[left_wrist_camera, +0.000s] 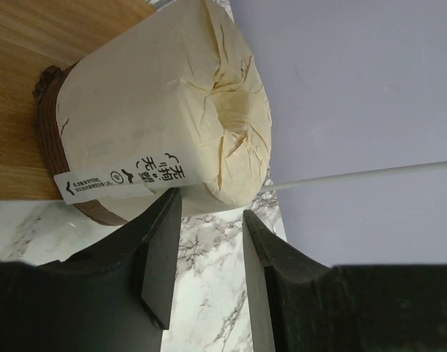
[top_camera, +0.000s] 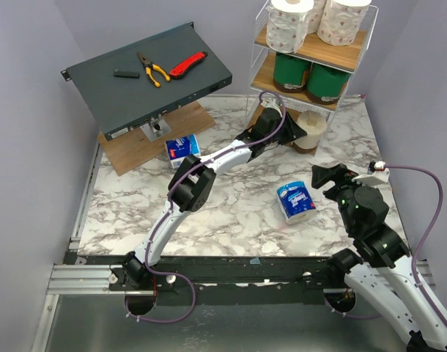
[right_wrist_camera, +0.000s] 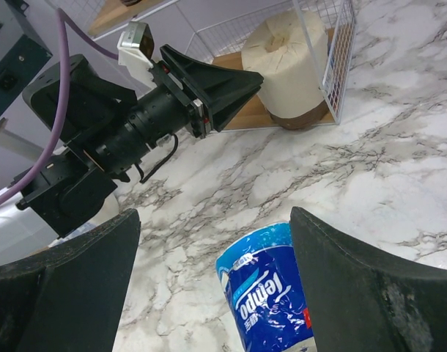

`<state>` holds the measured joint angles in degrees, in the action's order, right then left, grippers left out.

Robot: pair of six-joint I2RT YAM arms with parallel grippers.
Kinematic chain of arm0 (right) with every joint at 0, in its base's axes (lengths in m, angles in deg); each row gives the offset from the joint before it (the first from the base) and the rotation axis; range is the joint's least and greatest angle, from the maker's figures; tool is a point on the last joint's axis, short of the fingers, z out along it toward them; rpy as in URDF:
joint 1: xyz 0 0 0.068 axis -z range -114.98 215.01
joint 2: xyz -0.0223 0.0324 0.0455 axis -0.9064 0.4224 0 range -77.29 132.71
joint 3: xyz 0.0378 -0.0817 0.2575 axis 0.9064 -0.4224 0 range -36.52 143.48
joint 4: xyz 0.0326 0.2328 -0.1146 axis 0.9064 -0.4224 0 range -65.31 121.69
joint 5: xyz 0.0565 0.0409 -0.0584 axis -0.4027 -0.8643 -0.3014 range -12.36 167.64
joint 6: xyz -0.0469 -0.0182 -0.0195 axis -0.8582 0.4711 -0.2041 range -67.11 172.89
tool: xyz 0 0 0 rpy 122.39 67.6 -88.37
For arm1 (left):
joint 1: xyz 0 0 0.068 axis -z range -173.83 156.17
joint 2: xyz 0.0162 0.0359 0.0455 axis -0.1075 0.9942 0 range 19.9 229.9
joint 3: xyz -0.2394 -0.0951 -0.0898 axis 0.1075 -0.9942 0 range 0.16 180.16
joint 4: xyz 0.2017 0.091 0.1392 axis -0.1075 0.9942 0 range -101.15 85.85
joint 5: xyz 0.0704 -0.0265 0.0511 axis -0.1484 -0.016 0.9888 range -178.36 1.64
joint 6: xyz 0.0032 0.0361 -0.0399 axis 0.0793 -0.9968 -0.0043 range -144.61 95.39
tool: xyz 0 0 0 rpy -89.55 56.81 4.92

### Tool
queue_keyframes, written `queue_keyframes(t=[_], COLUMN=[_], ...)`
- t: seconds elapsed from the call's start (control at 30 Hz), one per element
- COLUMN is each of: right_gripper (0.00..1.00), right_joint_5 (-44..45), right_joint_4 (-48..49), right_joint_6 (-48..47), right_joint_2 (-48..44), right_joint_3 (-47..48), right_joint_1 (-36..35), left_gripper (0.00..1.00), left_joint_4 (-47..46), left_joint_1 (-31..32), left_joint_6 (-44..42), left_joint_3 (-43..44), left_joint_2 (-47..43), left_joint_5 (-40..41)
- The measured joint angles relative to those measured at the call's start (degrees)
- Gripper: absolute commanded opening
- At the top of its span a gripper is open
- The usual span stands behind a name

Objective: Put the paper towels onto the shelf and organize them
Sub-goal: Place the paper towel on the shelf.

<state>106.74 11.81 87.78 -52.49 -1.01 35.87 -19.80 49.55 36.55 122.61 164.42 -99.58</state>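
The shelf [top_camera: 355, 44] stands at the back right. White pink-printed rolls [top_camera: 292, 23] fill its top tier and two green rolls [top_camera: 308, 75] its middle tier. The cream roll [top_camera: 313, 126] stands upright on the bottom board [left_wrist_camera: 33, 81]. My left gripper [top_camera: 293, 132] is nearly closed, its tips at the cream roll [left_wrist_camera: 165, 103]. One blue-and-white pack [top_camera: 295, 202] lies on the marble table. My right gripper [top_camera: 330, 177] is open above and beside it. In the right wrist view the pack [right_wrist_camera: 271, 301] lies between my wide-open fingers [right_wrist_camera: 341, 249].
A second blue-and-white pack [top_camera: 182, 147] lies by the flat wooden board [top_camera: 135, 150]. The slanted dark grey box [top_camera: 121, 95] holds pliers [top_camera: 152, 68] and a red knife [top_camera: 188, 64]. The left arm [right_wrist_camera: 128, 132] stretches across the table's middle.
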Motion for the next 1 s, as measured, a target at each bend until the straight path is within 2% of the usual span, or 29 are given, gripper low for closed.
queue_keyframes(t=[0.63,1.0], right_gripper=[0.86,0.87], right_joint_5=[0.0,0.0], right_joint_4=[-0.85,-0.83], right_joint_6=[-0.02,-0.04], right_joint_2=[0.44,0.55], right_joint_3=[0.09,0.13], right_joint_1=[0.0,0.0], left_gripper=[0.35,0.37], left_joint_4=[-1.05,-7.21], left_joint_1=[0.22,0.13], left_joint_6=[1.49,0.92], left_joint_3=[1.75,-12.7], left_joint_2=[1.86,-4.66], left_joint_5=[0.07,0.68])
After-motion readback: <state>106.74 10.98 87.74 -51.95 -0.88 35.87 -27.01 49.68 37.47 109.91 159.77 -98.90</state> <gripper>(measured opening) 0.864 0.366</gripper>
